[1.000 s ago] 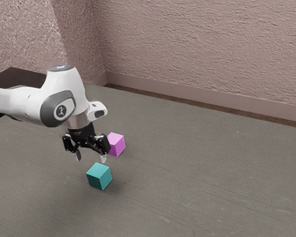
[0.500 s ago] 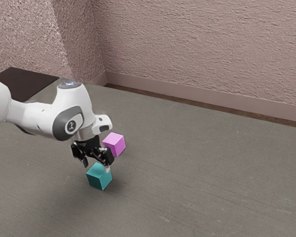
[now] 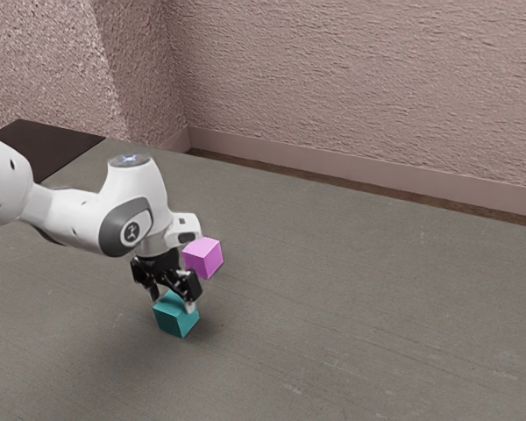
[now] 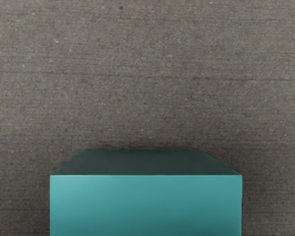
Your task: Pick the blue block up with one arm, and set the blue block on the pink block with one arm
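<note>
The blue block (image 3: 176, 319) is a teal cube lying on the grey table. My gripper (image 3: 170, 296) hangs straight over it, open, with its fingertips down at the cube's top edges, one on each side. In the wrist view the blue block (image 4: 145, 199) sits close under my hand, its top face and one side face showing. The pink block (image 3: 203, 257) rests on the table just behind the gripper, toward the exterior view's right, apart from the blue block.
The grey table (image 3: 359, 298) stretches wide toward the exterior view's right and front. A textured pink wall with a baseboard (image 3: 359, 175) runs along the back. A dark surface (image 3: 35, 145) lies at the far left corner.
My arm has swung toward the exterior view's right and come down, bringing the gripper from beside the pink block to just over the blue block. Both blocks stayed put.
</note>
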{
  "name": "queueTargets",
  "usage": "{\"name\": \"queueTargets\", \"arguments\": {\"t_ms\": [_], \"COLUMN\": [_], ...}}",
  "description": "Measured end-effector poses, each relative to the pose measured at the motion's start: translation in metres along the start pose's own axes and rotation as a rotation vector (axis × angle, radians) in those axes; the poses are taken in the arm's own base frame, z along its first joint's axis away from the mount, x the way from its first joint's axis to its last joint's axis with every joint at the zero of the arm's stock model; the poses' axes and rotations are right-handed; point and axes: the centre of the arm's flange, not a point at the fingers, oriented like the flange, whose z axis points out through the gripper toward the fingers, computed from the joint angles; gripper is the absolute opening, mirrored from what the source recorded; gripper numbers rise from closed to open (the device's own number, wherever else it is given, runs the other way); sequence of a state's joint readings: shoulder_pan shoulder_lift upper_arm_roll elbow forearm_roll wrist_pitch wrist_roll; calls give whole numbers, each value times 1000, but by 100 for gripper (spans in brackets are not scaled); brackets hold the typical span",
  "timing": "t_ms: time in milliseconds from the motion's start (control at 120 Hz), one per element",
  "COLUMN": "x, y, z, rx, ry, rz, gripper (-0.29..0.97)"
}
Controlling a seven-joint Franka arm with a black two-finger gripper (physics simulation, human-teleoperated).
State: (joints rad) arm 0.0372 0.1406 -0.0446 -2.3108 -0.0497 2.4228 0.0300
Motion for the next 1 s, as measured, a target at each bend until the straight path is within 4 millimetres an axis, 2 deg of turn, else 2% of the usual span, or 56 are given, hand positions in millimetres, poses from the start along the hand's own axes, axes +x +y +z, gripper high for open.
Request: {"name": "queueTargets", "arguments": {"t_ms": [342,675,875,1000], "x": [9,8,7,7], "y": [-1,-1,-1,-1], "z": [22,28,25,24], "rx": [-1,-6,-9,-4], "ry": [-2,3,8,7], "rz": [31,39,34,34], "gripper": [68,67,43,38]}}
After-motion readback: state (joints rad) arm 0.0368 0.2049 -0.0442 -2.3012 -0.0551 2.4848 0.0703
